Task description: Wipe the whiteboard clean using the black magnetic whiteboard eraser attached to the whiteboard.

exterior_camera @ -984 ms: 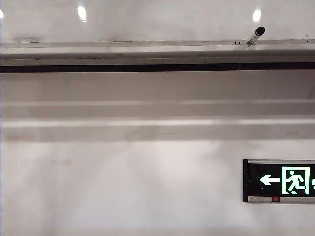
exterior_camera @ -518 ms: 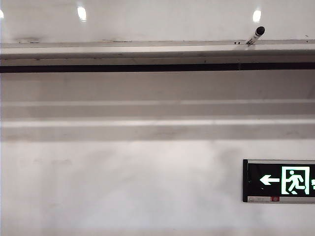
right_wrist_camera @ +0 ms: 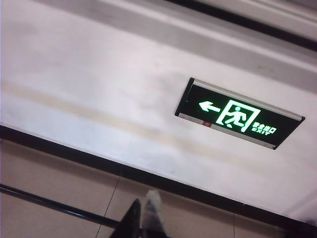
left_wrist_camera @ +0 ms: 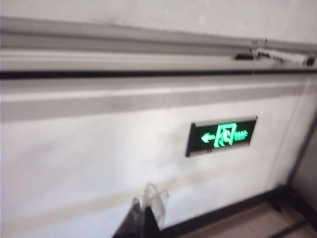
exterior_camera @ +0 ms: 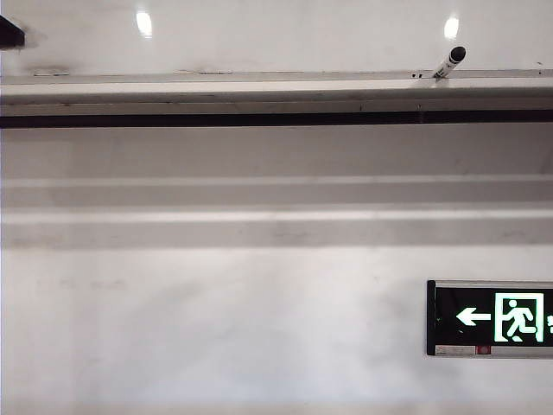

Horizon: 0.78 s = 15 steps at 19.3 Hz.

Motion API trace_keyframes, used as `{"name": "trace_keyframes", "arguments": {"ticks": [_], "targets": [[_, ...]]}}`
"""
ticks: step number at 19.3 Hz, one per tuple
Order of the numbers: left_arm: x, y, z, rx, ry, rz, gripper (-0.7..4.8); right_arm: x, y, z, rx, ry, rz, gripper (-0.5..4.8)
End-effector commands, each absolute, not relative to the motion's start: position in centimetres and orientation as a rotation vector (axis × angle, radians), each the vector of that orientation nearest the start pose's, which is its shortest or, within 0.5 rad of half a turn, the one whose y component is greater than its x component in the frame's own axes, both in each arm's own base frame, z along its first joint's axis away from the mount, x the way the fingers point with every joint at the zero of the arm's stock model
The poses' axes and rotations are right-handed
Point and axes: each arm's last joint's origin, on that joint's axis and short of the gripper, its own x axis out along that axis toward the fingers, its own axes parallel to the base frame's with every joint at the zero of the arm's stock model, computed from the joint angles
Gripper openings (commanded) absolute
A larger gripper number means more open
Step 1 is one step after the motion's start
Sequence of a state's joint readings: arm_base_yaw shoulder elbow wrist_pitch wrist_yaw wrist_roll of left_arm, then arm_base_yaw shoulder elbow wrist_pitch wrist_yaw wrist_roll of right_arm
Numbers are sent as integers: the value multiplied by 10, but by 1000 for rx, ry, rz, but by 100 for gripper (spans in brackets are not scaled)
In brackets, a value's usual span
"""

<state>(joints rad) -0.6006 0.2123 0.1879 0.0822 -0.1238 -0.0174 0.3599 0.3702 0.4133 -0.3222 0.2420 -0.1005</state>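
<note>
In the exterior view we see the whiteboard (exterior_camera: 276, 39) as a glossy white strip along the top of the scene, mirroring two round ceiling lights, with its long grey rail (exterior_camera: 276, 88) running the full width beneath it. A black-capped marker (exterior_camera: 449, 62) leans on the rail toward the right. At the upper left edge a small dark shape (exterior_camera: 10, 32) sits against the whiteboard; it is the tip of a gripper. Below the rail lies the matte wall (exterior_camera: 216, 328), with a lit exit sign (exterior_camera: 492, 317) at the lower right.

Only the tip of one gripper shows in the exterior view. In the left wrist view we find the left gripper (left_wrist_camera: 145, 210) low in the picture, its fingertips pressed together with nothing between them. It points at the wall below the rail (left_wrist_camera: 124, 47), and the whiteboard (left_wrist_camera: 198, 17) lies well apart from it, above the rail, with the marker (left_wrist_camera: 280, 55) at the far end and the exit sign (left_wrist_camera: 221, 135) in between.

In the right wrist view the right gripper (right_wrist_camera: 143, 213) has its fingertips closed together and empty. It hangs over the floor (right_wrist_camera: 49, 183) near the dark baseboard (right_wrist_camera: 148, 176), below the exit sign (right_wrist_camera: 237, 119). The whiteboard does not appear in this view.
</note>
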Motion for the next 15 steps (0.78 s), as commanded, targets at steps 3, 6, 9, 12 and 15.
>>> {"name": "trace_keyframes", "arguments": {"ticks": [3,6,9,12,15], "targets": [[85,-48,224,-35,-137,-408,-6,104,32,245,-175,247,131,18],[86,-36,218,-32,-174,-348,-6,104,32,245,-175,247,131,18],[86,-22,208,-14,-196,-288,-6,104,32,245,-175,247,130,18],[91,-15,196,-29,-166,-236,-5,104,32,245,-174,246,130,18],[95,-12,181,-26,-123,-196,-5,104,32,245,-174,246,130,18]]}}
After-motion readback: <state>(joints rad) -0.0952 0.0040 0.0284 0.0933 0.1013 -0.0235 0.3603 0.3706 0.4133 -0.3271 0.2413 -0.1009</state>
